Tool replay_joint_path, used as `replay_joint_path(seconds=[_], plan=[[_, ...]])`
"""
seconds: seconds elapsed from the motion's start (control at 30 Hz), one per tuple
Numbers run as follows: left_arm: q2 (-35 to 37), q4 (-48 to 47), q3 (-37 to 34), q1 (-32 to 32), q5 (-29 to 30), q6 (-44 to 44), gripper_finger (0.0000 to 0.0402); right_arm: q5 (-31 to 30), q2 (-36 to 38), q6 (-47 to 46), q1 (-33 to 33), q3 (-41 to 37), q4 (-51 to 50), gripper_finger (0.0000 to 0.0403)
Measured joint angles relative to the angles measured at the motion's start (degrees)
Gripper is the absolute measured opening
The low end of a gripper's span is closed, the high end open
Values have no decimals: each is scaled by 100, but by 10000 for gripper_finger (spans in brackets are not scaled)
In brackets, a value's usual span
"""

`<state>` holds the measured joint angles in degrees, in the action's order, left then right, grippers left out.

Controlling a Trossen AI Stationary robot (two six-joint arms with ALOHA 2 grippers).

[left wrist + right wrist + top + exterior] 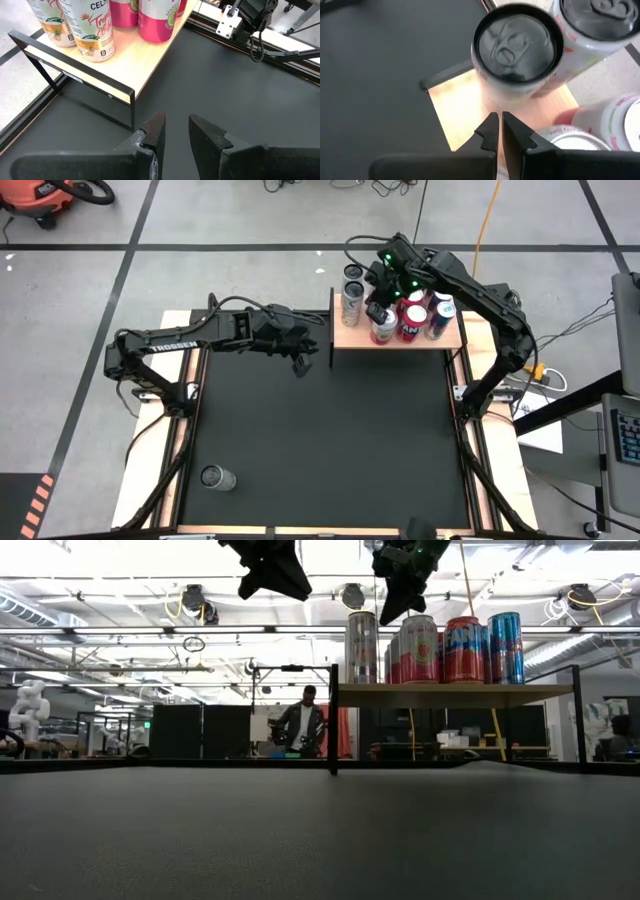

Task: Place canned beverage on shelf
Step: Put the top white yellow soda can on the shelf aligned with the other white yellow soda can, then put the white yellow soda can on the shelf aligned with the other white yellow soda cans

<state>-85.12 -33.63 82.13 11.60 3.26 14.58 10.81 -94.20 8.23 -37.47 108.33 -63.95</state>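
Observation:
The shelf (350, 338) is a light-wood board on a black frame at the table's far side. Several upright cans stand on it: white ones (352, 292), red ones (410, 322) and a blue one (441, 315). My right gripper (499, 120) is shut and hangs close above the cans' tops (390, 612), over the board's left part (460, 107), with nothing between its fingers. My left gripper (176, 127) hovers above the black mat just left of the shelf (298, 366), slightly open and with nothing in it. Another silver can (217, 477) stands upright near the table's near left corner.
A black mat (320, 440) covers the table between wooden edge strips (180, 450). The shelf's black frame leg (132, 107) stands close ahead of my left gripper. In the low view a person (303, 725) stands far back in the room.

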Motion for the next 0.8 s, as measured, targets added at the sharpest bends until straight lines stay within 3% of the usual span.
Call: replay_joint_path(seconds=[0.2, 0.4, 0.6, 0.8], plan=[[14, -204, 38, -11, -632, 372, 86, 6, 370, -148, 4, 0, -100, 0], [45, -1726, 927, -177, -765, 374, 86, 660, 1116, -680, 14, 0, -102, 0], [56, -3634, 2247, -909, -784, 450, 86, 890, 1788, -1065, 323, 4, -139, 0], [65, -4948, 2874, -1910, -1020, 1523, 86, 891, 2196, -1124, 750, 4, -291, 0]])
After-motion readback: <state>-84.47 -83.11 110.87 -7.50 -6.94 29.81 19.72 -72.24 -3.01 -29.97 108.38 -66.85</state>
